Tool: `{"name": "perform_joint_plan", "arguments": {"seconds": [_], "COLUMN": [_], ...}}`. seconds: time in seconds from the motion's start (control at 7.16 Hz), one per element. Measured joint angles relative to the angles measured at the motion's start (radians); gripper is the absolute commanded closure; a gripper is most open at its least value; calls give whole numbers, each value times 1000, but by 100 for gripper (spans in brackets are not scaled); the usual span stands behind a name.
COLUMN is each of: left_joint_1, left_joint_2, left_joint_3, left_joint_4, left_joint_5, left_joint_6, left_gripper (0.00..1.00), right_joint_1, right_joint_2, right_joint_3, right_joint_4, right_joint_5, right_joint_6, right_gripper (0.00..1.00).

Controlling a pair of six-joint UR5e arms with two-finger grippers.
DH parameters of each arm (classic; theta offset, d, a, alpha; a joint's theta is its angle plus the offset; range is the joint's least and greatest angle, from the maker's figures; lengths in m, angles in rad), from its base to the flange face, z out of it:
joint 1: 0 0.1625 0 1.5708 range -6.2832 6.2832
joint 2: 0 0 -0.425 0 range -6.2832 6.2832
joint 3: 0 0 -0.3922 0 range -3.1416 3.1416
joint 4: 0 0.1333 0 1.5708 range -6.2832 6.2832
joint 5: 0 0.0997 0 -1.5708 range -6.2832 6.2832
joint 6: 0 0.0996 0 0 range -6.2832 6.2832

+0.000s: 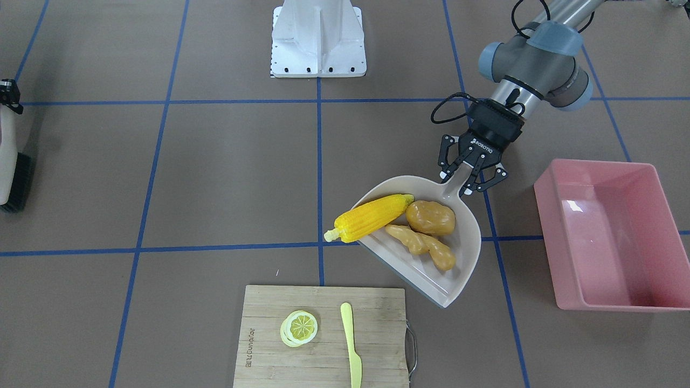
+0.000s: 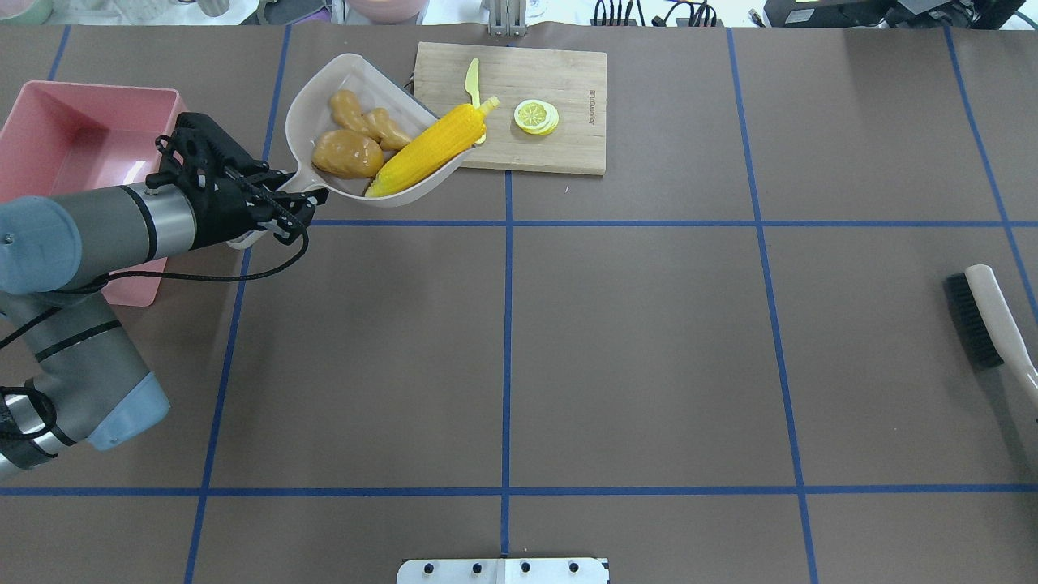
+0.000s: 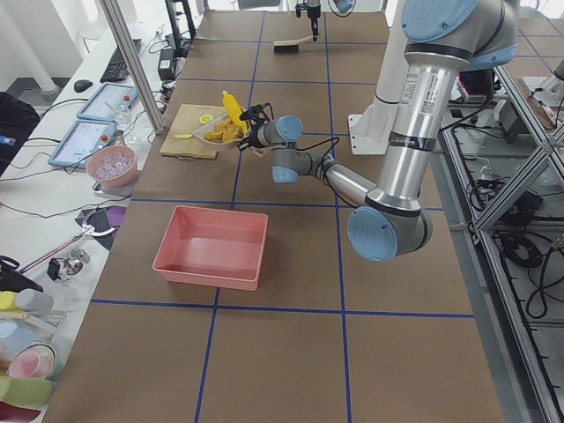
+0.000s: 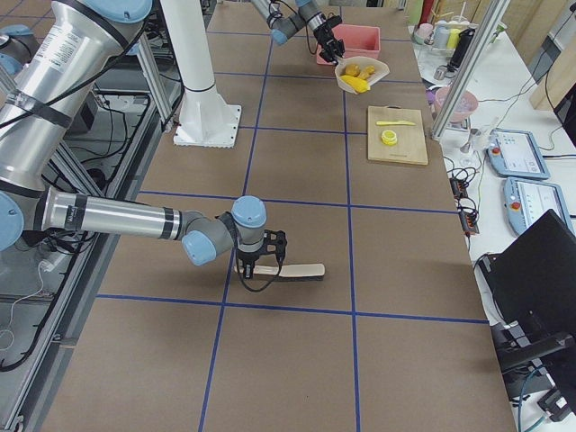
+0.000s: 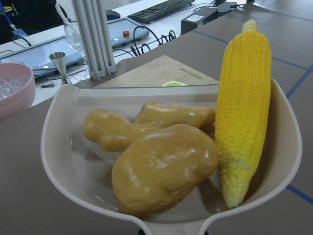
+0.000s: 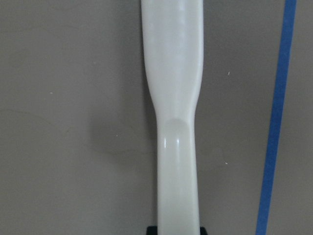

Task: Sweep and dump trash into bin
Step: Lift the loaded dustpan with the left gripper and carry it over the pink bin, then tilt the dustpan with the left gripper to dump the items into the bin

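My left gripper (image 1: pixel 470 177) is shut on the handle of a beige dustpan (image 1: pixel 468 253) and holds it tilted above the table, left of the pink bin (image 1: pixel 604 242) in the front view. In the pan lie the yellow corn cob (image 1: pixel 372 217), the brown potato (image 1: pixel 430 217) and the tan ginger root (image 1: pixel 423 245). The left wrist view shows the corn (image 5: pixel 242 112), potato (image 5: pixel 164 166) and ginger (image 5: pixel 127 129) close up. The corn's tip sticks out over the pan's lip. My right gripper (image 4: pixel 261 266) is opening around the white handle (image 6: pixel 173 112) of a brush (image 2: pixel 985 316) far from the pan.
A wooden cutting board (image 1: pixel 323 355) with a lemon slice (image 1: pixel 299 327) and a pale yellow knife (image 1: pixel 351 345) lies beside the pan. The robot's white base (image 1: pixel 318 37) stands at the table's middle edge. Blue tape lines cross the brown table.
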Motion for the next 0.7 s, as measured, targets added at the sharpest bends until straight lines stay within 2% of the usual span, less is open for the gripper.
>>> {"name": "perform_joint_plan", "arguments": {"seconds": [0.14,0.42,0.7], "left_joint_1": [-23,-75,-101], "left_joint_2": [1,45,196], "left_joint_3": [-4,-45,-157], "left_joint_4": [17,39,40], "left_joint_5": [17,44,70], "left_joint_6": [-94,-309,-562], "left_gripper": [100,100,100], "right_joint_1": [4,41,97], "right_joint_2": [0,2,13], "right_joint_3": [1,9,16], "right_joint_4": [0,0,-6], "right_joint_5": [7,48,86], "right_joint_6": [0,-2,-32], "right_gripper": [2,1,1]}}
